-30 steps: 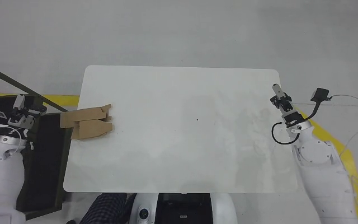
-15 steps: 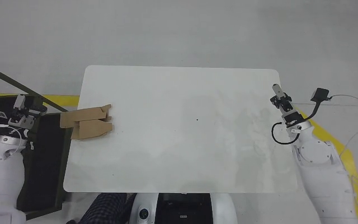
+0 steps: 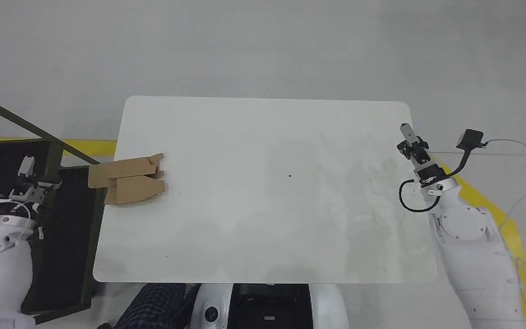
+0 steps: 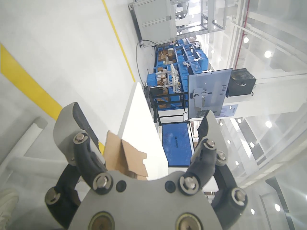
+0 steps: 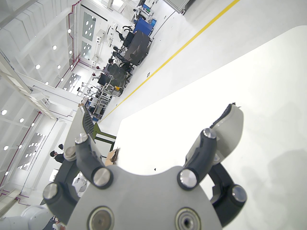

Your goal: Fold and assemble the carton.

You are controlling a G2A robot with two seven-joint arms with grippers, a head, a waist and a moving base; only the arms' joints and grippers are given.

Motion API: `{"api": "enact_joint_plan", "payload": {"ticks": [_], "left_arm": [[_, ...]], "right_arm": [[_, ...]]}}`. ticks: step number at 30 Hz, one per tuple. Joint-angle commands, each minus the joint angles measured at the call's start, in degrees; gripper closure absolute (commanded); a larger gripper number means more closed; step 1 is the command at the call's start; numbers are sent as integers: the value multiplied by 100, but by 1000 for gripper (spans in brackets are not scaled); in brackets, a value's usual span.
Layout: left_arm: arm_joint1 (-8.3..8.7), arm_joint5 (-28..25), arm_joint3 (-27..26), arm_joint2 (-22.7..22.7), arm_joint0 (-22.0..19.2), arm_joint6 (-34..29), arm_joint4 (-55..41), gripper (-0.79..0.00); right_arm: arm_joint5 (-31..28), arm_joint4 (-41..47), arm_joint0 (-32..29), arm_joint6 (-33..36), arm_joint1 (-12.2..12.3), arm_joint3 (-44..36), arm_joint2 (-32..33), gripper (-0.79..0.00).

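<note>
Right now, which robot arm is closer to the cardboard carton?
Left. The left gripper hangs just off the table's left edge, close beside the carton lying there. The right gripper sits at the table's opposite edge, far across from the carton.

Factory hall; blue crate racks (image 4: 191, 60)

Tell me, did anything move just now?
The left hand slid back a little toward the robot, off the left side of the table. It is open and holds nothing. The carton stayed flat at that edge, untouched. The right hand stayed put, open.
</note>
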Motion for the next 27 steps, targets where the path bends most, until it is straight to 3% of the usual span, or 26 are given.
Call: {"api": "enact_joint_plan", "payload": {"ticks": [1, 11, 21, 22, 24, 27], "left_arm": [[-36, -36, 225, 95, -61, 32, 164, -785], [-326, -331, 817, 717, -535, -72, 949, -785], [-456, -590, 1013, 876, -787, -355, 1064, -785], [-470, -603, 1015, 880, -806, -371, 1045, -773], [-495, -596, 1010, 900, -841, -448, 1034, -631], [-521, -583, 1023, 938, -885, -515, 1075, -606]], "right_arm": [[0, 0, 0, 0, 0, 0, 0, -785], [0, 0, 0, 0, 0, 0, 0, -785], [0, 0, 0, 0, 0, 0, 0, -785], [0, 0, 0, 0, 0, 0, 0, -785], [0, 0, 0, 0, 0, 0, 0, -785], [0, 0, 0, 0, 0, 0, 0, -785]]}}
